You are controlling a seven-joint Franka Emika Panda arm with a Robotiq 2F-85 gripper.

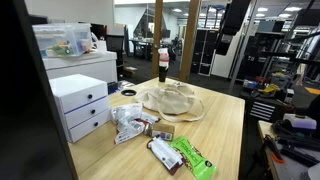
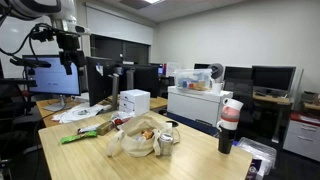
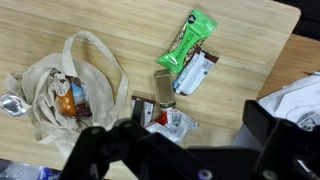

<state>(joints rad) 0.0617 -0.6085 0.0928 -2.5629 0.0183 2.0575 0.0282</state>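
Note:
My gripper point(image 1: 222, 42) point(image 2: 68, 58) hangs high above the wooden table point(image 1: 225, 130), touching nothing. In the wrist view the gripper point(image 3: 185, 125) is open, its dark fingers point(image 3: 272, 128) framing the table far below, with nothing between them. Directly beneath lie a red and white packet point(image 3: 165, 118) and a small brown packet point(image 3: 163, 85). Further off lie a green packet point(image 3: 190, 35) point(image 1: 192, 157) and a dark packet point(image 3: 198, 72). A beige tote bag point(image 3: 60, 85) point(image 1: 175, 100) point(image 2: 140, 135) lies slumped beside them with snacks inside.
A white drawer unit point(image 1: 80, 105) point(image 2: 133, 101) stands at one table edge. A stack of cups stands at the table's end. A white cabinet point(image 2: 195, 103) carries a clear box point(image 1: 60, 40). Monitors and office desks surround the table.

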